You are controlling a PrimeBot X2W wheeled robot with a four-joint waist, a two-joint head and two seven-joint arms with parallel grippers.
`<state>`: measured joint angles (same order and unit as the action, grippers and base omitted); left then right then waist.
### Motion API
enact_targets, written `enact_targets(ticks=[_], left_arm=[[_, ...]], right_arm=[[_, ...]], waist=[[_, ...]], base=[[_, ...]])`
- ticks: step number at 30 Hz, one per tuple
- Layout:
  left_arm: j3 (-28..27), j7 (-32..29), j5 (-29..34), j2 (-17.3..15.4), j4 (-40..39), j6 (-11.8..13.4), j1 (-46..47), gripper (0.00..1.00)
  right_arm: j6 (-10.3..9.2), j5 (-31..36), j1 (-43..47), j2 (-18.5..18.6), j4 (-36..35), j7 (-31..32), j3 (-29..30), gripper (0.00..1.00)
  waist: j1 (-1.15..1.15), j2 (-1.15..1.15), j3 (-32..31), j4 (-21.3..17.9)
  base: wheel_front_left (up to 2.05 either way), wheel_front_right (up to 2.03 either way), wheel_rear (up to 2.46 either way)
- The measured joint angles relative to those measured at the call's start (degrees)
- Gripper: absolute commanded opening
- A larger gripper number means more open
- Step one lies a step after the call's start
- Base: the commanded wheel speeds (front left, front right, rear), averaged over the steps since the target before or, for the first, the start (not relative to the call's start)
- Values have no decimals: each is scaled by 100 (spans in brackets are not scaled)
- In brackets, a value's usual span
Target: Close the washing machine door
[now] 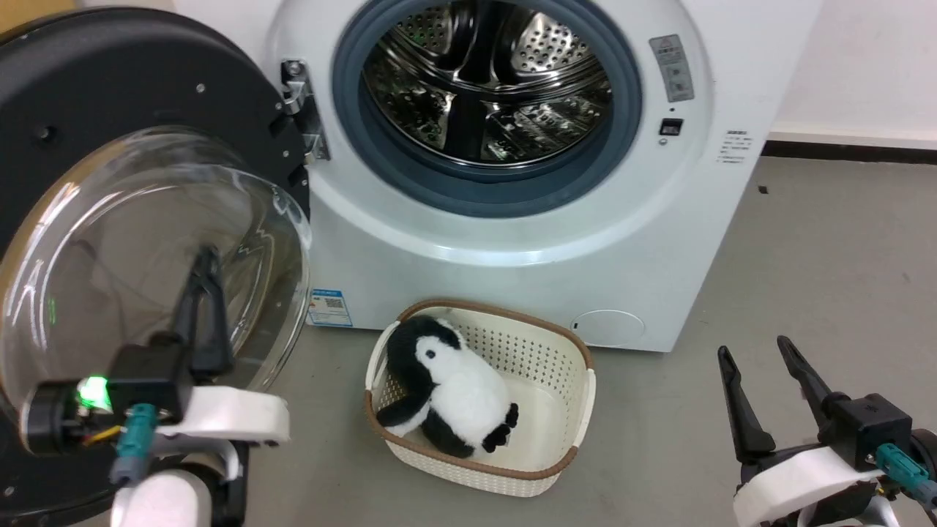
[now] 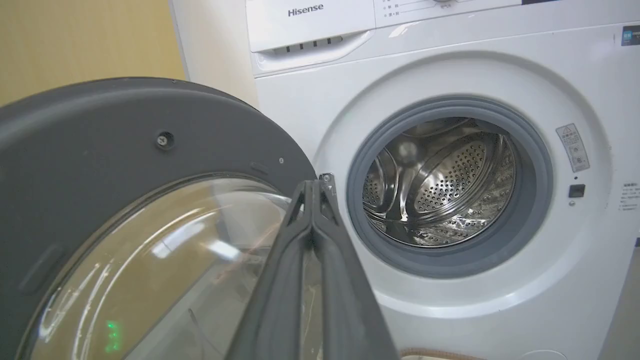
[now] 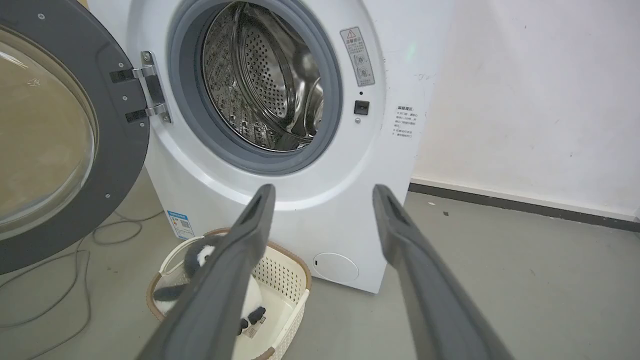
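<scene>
Head view: washing machine door [image 1: 110, 73] stands wide open and takes the left side of the frame. Black rim up top, clear glass bowl [image 1: 146, 219] bulging toward cam. It hangs on a metal hinge [image 1: 300, 102] at the left edge of the washing machine [image 1: 512, 241], whose white front takes upper centre. Steel drum [image 1: 490, 80] exposed inside grey gasket [image 1: 351, 110]. Blue sticker [image 1: 329, 307] at lower left of front panel, round filter cap [image 1: 607, 327] at lower right.

L gripper [image 1: 207, 256] at lower left, fingers pressed together w/ nothing betw them. It overlaps the glass bowl in the pic; contact w/ glass: cannot tell. L wrist view: its fingers [image 2: 280, 280] meet in a closed point at frame centre, tips lined up w/ the door's right rim nr the hinge. Door at left, drum opening at right.

R gripper [image 1: 754, 348] at lower right over grey floor [image 1: 805, 256], well apart from the machine. Jaws spread wide, empty.

Basket [image 1: 578, 410] on floor just in front of machine, bottom centre. Penguin plush [image 1: 454, 388] lies in it. R wrist view: cable [image 3: 75, 280] on floor at lower left, below the door.
</scene>
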<state>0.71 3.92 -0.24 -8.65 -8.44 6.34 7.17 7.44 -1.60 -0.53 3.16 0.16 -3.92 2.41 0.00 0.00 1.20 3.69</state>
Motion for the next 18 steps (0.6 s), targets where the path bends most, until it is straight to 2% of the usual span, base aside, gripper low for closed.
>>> enact_targets(ticks=[6,18], left_arm=[[-254,74,-277,-153,-201,-14,339,0],[-1039,225,-1140,-400,-222,-322,1067,0]], right_arm=[[0,-2,-1,0,-8,-65,57,100],[0,-9,-4,0,-25,-226,175,100]], waist=[[0,0,39,174],[0,0,192,550]], base=[[0,0,0],[0,0,0]])
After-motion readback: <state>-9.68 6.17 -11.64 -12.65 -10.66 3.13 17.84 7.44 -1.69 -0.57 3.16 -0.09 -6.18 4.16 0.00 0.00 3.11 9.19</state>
